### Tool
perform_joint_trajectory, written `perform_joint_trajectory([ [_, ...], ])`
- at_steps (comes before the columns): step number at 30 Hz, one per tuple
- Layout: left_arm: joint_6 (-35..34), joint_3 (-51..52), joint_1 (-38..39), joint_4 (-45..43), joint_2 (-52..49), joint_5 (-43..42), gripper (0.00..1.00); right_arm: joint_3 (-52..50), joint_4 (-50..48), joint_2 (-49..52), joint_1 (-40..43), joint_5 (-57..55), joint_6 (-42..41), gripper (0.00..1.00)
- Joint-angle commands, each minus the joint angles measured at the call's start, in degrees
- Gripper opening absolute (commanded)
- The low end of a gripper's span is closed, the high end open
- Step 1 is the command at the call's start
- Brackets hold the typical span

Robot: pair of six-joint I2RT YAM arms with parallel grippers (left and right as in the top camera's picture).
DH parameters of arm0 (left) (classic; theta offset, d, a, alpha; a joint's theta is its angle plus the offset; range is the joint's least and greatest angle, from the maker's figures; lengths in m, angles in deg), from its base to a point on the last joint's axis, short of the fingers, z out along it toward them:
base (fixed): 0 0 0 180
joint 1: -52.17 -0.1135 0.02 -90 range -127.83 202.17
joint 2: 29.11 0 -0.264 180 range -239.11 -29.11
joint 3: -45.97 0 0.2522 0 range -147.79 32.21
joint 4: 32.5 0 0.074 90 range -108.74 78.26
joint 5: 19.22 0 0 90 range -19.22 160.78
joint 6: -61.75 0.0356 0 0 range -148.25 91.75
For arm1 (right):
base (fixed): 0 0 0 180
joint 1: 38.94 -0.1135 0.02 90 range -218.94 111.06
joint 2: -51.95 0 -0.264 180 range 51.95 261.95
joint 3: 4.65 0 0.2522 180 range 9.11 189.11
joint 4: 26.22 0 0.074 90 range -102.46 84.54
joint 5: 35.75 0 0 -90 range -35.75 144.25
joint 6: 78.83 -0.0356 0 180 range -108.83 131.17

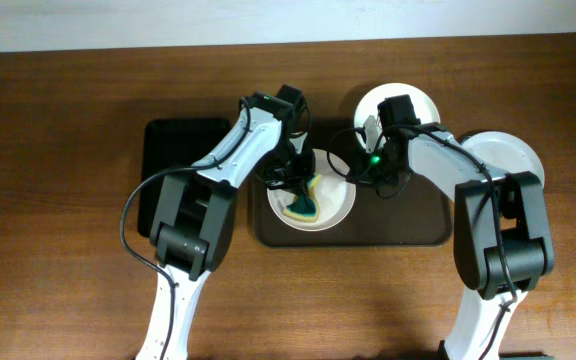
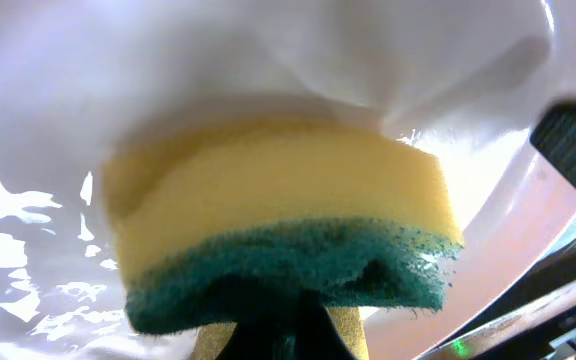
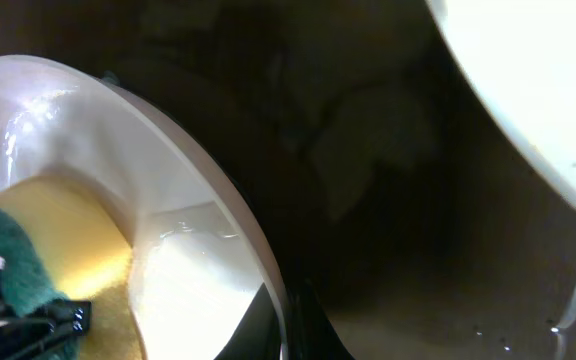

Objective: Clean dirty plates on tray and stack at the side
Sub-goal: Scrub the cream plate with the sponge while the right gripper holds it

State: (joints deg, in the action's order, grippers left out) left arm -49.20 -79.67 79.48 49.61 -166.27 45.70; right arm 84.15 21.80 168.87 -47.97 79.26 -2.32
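Left wrist: left gripper [image 2: 278, 338] clamps sponge [image 2: 278, 215] against plate [image 2: 168, 60].

Dark wood table [image 1: 68, 300]; pale strip [image 1: 118, 25] along far edge.

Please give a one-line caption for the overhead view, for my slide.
Left gripper presses a sponge on a plate on the tray; right gripper holds the plate's rim.

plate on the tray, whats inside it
A yellow-and-green sponge, pinched by the left tool, presses on the plate, whose rim the right tool grips. Whatever lies under the sponge, any mark included, is covered.
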Motion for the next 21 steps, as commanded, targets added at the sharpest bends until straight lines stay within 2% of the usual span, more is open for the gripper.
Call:
perform_joint_trajectory([
  [1, -0.9, 0.9, 2.0, -0.7, -2.8, -5.3, 0.00, -0.2, -0.7, 0.6, -0.2, 1.8, -1.3, 0.04],
  [5, -0.9, 0.3, 0.9, -7.8, -2.8, -3.1, 0.00, -0.2, -0.7, 0.6, -0.2, 1.8, -1.3, 0.04],
  [7, -3.1, 0.3, 0.3, -11.9, -2.7, 7.2, 0.00, -0.2, -0.7, 0.6, -0.2, 1.8, -1.3, 0.04],
  [9, -5.7, 0.3, 0.0, -12.2, -2.8, 16.8, 0.00, -0.3, -0.7, 0.6, -0.2, 1.8, -1.3, 0.04],
  [12, -7.5, 0.0, 0.0, -12.1, -2.7, 19.1, 0.00, -0.3, -0.6, 0.6, -0.2, 1.7, -1.3, 0.04],
  [15, -11.3, -1.9, 0.0, -10.1, -2.6, 25.3, 0.00, -0.3, -0.4, 0.7, -0.2, 1.7, -1.3, 0.04],
  [18, -13.0, -5.7, 0.1, -2.8, -2.6, 29.7, 0.00, -0.6, -0.5, 0.8, -0.2, 1.5, -1.3, 0.04],
  [20, -12.8, -6.6, 0.2, 0.3, -2.6, 27.4, 0.00, -0.6, -0.5, 0.8, -0.2, 1.6, -1.3, 0.04],
  [21, -10.5, -6.6, 0.2, 1.3, -2.6, 23.4, 0.00, -0.6, -0.7, 0.8, -0.2, 1.6, -1.3, 0.04],
])
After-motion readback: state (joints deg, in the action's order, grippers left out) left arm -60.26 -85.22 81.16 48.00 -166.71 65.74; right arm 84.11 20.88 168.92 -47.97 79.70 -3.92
